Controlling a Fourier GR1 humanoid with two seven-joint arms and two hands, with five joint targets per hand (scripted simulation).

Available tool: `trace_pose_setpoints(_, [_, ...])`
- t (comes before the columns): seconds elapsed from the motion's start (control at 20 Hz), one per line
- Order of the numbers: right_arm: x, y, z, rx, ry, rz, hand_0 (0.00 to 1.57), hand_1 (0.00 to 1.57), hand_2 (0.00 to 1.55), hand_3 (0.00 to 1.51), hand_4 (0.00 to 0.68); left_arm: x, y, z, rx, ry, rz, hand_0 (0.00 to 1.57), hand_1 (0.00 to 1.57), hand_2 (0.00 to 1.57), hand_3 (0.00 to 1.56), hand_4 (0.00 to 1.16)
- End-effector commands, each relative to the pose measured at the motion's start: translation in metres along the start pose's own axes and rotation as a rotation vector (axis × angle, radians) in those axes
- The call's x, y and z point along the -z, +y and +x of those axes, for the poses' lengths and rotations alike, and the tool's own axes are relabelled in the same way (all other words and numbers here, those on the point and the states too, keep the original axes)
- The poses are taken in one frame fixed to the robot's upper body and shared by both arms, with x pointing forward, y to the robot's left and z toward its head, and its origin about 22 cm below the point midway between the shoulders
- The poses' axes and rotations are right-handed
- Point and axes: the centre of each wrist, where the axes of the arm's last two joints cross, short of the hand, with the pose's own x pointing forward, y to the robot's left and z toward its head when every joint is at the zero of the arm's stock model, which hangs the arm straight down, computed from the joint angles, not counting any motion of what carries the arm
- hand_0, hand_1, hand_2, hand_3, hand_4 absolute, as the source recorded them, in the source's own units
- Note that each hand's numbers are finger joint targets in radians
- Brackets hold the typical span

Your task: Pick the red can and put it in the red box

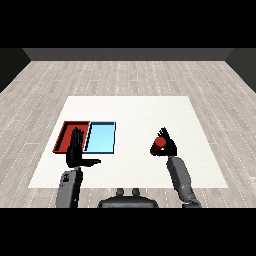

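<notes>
While the right robot hand (pixel 166 145) curls its fingers around the red can (pixel 159 143), it holds that can above the white bench (pixel 140 110), well apart from both trays, which lie off toward the other robot hand. The left robot hand (pixel 76 149) stands with its fingers straight and upright and its thumb stretched sideways, holding nothing. Its fingertips overlap the inside of the red tray (pixel 65 135), and the light blue tray (pixel 102 137) lies just beside that hand, touching the red one.
</notes>
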Motion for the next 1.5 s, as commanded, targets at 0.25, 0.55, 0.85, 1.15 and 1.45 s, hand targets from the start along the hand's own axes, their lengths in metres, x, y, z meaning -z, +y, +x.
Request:
trace_pose_setpoints(0.25, [0.013, 0.019, -0.005, -0.015, 0.021, 0.025, 0.0, 0.0, 0.0, 0.0, 0.0, -0.017, 0.011, 0.008, -0.016, 0.005, 0.011, 0.0, 0.0, 0.0, 0.0, 0.0])
trace_pose_setpoints(0.55, [0.015, 0.016, -0.009, -0.053, 0.068, -0.005, 0.0, 0.0, 0.0, 0.0, 0.0, 0.005, 0.019, 0.008, -0.014, -0.006, 0.017, 0.0, 0.0, 0.0, 0.0, 0.0])
trace_pose_setpoints(0.85, [0.022, 0.009, -0.013, -0.137, 0.064, -0.078, 1.52, 1.52, 1.5, 1.46, 0.493, 0.009, -0.009, -0.009, -0.007, -0.014, 0.013, 0.0, 0.0, 0.0, 0.0, 0.0])
trace_pose_setpoints(1.15, [0.021, 0.011, -0.013, -0.231, 0.108, -0.128, 1.54, 1.54, 1.47, 1.42, 0.575, 0.002, -0.01, -0.015, -0.026, -0.007, -0.009, 0.0, 0.0, 0.0, 0.0, 0.0])
trace_pose_setpoints(1.45, [0.037, 0.024, -0.011, -0.297, 0.119, -0.105, 1.53, 1.53, 1.47, 1.42, 0.551, -0.001, 0.0, 0.016, -0.002, 0.008, -0.004, 0.0, 0.0, 0.0, 0.0, 0.0])
